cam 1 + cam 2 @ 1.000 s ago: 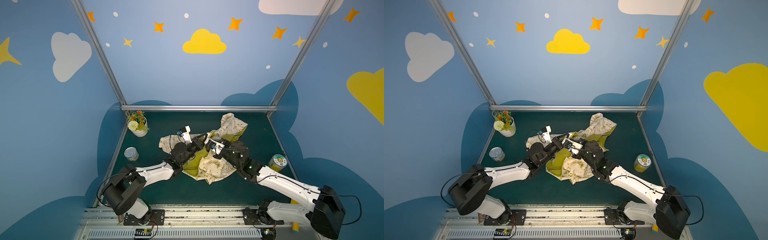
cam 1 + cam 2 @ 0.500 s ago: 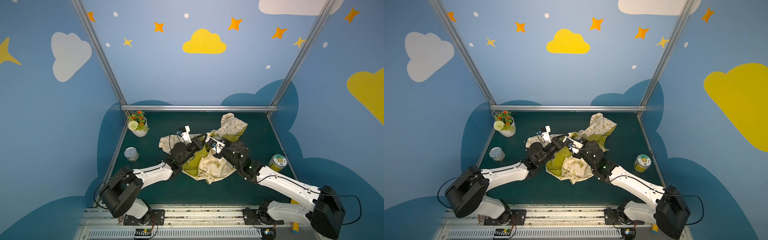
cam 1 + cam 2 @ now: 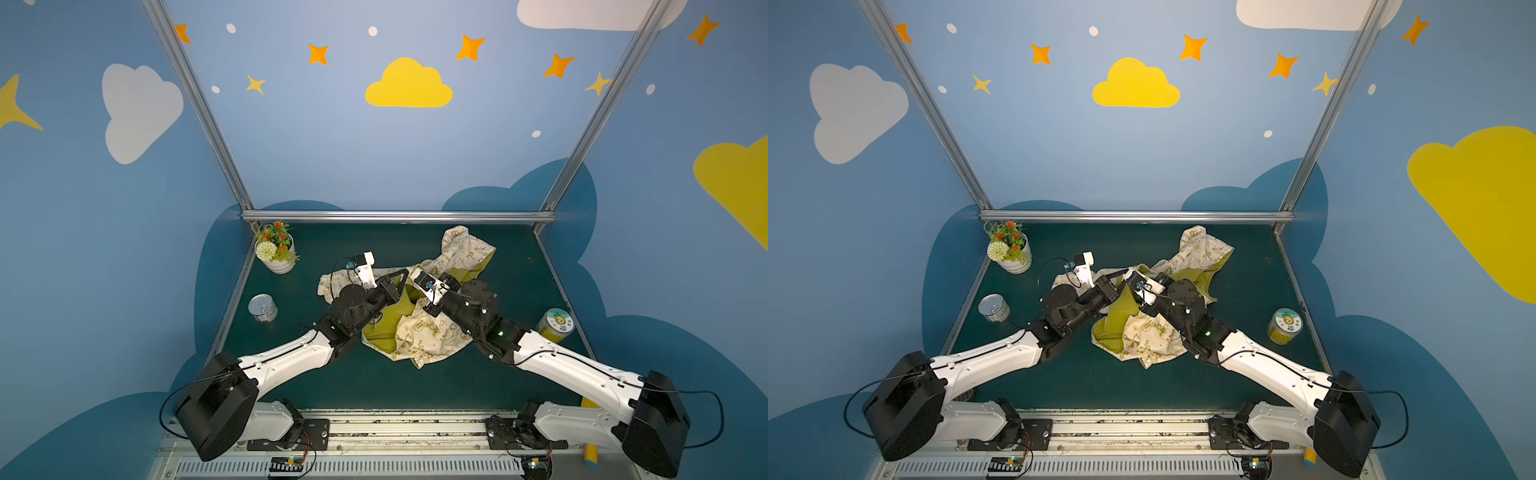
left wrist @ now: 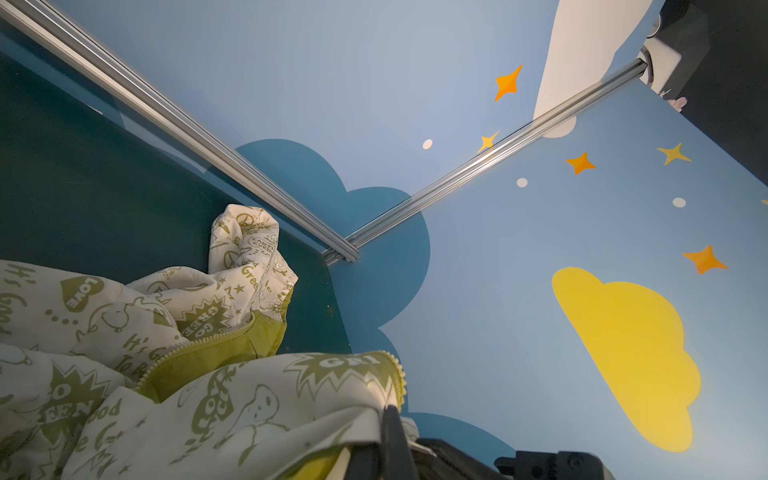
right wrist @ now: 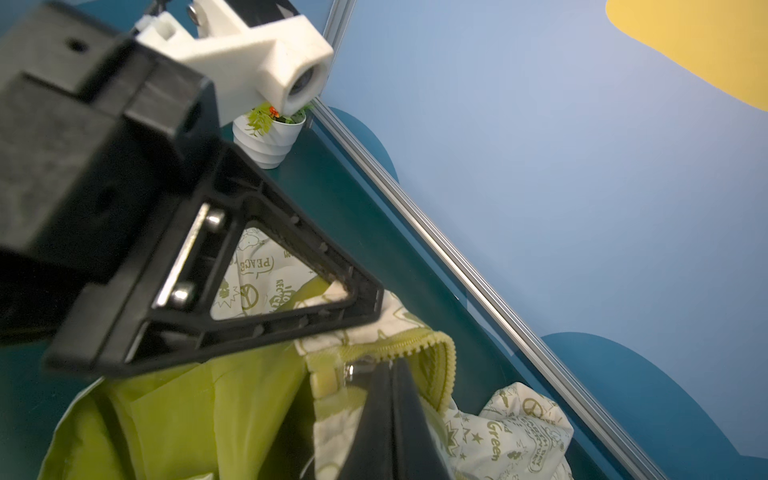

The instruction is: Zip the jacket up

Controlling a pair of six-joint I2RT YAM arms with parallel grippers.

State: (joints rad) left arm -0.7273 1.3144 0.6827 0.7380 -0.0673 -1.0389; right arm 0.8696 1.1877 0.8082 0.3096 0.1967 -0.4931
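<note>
Cream jacket (image 3: 432, 336) crumpled w/ zip (image 5: 399, 343) mostly hidden.

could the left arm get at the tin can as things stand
Probably not yet: the left arm's fingers are shut on the jacket. The tin can stands apart on that arm's side, nothing between them, so after letting go the way looks free.

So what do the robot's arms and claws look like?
The left arm and right arm are white tubes with black joints and big black blocks at the back. Thin black cables loop along them. The left claw and right claw are black; the left one's fingers are hollow triangle frames. A small white camera sits on each wrist.
</note>
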